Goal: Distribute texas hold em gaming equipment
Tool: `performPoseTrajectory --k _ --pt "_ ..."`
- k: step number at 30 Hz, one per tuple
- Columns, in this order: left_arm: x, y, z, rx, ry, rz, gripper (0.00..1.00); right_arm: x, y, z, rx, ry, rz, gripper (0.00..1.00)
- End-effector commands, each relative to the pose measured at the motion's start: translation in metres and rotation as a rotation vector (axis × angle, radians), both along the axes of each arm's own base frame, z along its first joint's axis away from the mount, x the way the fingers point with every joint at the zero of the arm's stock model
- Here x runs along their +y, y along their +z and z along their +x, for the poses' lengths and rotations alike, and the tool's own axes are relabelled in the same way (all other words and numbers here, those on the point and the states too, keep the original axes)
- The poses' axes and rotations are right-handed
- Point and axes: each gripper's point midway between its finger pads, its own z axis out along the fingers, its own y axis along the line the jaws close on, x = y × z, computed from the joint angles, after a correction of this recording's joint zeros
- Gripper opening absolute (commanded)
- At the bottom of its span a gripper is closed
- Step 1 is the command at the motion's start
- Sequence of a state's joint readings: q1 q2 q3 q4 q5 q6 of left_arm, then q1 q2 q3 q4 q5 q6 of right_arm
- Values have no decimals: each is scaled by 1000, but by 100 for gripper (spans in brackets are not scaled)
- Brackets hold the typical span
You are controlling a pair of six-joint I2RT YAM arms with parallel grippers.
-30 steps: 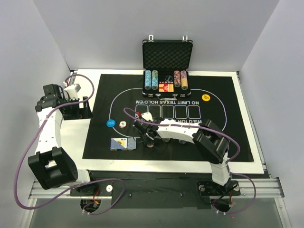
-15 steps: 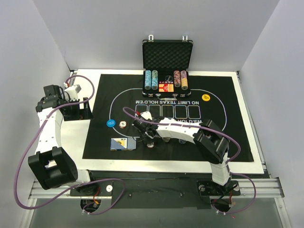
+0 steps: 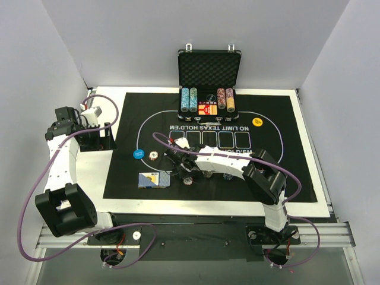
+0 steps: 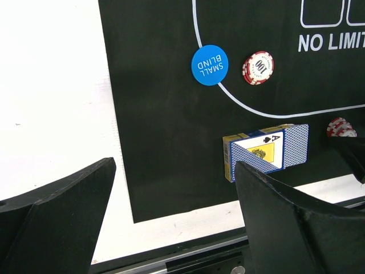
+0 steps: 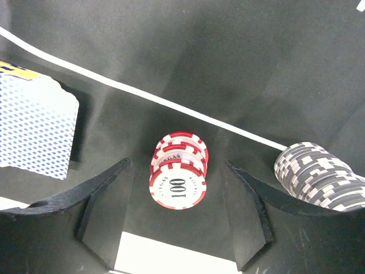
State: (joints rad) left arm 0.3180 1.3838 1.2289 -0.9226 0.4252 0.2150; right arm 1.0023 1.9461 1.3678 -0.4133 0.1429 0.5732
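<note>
Hovering the right gripper (image 5: 177, 166) low over a short stack of red 100 chips (image 5: 178, 185), jaws parted to either side with a gap on each.

Reaching leftward and low across the black Hold'em mat (image 3: 119, 178) from the near right base, wrist pitched down by the mat's front edge, with a blue-backed card deck (image 5: 37, 125) left of the red stack and a leaning grey chip stack (image 5: 319, 174) right of it. Holding the left arm folded back off the mat's left side, left gripper (image 4: 175, 165) spread wide and empty, looking down on the SMALL BLIND disc (image 4: 209, 65) and a lone red chip (image 4: 258, 68) just beside it. Showing more chip rows in the open case (image 3: 209, 70) at the far edge, a yellow disc (image 3: 256, 122) nearby.
</note>
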Motion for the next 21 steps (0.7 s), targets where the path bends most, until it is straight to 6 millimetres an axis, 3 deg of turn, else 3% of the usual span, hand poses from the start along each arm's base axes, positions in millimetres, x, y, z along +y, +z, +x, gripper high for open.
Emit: performPoseTrajectory --k 1,7,15,21 --pt "1 9 3 -56 -16 11 97 -15 4 -4 -10 -13 -47 59" --pt "2 9 4 -56 -12 9 97 -17 2 -11 2 -10 -49 54" --pt "1 10 4 -58 -11 12 97 -13 5 -11 -3 -9 -36 38" --pt "2 11 3 -60 -9 13 97 -13 9 -10 -6 -13 -26 34"
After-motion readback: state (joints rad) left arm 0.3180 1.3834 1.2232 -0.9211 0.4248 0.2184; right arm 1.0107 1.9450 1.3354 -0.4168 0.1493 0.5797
